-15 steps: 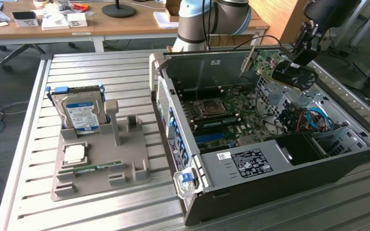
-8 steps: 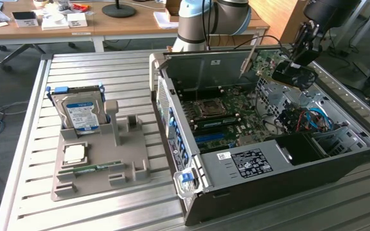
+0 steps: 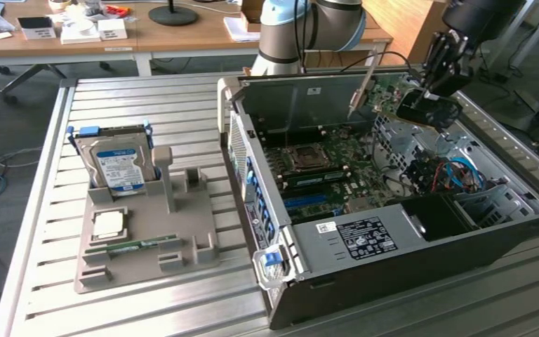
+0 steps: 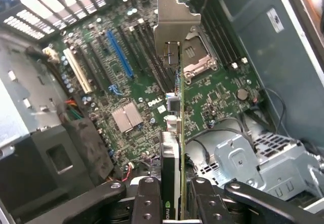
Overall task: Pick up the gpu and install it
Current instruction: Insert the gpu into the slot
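Evidently the gripper (image 4: 173, 191) pinched the gpu (image 4: 171, 148) edgewise above the board (image 4: 217, 92), unseated; seating called for squaring its edge to, likely, the blue slot (image 4: 119, 51)

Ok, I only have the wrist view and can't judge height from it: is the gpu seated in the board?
Observer: No. In the exterior view the gpu hangs in the hand above the open case, not down at the motherboard.
Operator: Which part of the case is it over?
Observer: The far corner, toward the exterior view's right, with its silver bracket on the end facing the exterior view's left.
Operator: What's beside the case?
Observer: A gray holder on the exterior view's left, with a hard drive standing upright in it.
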Available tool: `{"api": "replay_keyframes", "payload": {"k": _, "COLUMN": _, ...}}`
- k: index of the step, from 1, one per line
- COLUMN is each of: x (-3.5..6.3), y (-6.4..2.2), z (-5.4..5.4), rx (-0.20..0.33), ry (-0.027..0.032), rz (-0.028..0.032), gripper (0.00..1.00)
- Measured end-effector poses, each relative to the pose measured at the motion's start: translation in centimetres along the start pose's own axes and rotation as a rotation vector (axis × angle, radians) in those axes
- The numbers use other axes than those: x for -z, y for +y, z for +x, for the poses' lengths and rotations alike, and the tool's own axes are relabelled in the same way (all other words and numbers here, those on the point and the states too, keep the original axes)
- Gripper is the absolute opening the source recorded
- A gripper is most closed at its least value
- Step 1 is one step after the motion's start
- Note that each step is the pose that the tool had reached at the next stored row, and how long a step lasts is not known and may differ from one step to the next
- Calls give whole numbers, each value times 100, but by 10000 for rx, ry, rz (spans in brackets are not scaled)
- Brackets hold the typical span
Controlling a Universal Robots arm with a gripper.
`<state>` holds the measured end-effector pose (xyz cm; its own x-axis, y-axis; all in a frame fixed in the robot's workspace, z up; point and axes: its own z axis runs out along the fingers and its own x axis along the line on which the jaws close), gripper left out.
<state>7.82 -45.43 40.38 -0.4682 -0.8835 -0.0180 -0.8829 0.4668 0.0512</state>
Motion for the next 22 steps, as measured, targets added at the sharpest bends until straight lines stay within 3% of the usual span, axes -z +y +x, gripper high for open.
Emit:
{"api": "replay_keyframes", "payload": {"k": 15, "x": -10, "y": -1, "z": 0, "rx": 2534, "ry": 130, "rz": -45, "gripper": 27}}
{"api": "replay_keyframes", "payload": {"k": 22, "x": -14, "y": -1, "z": -1, "rx": 2901, "ry": 152, "rz": -51, "gripper": 27}}
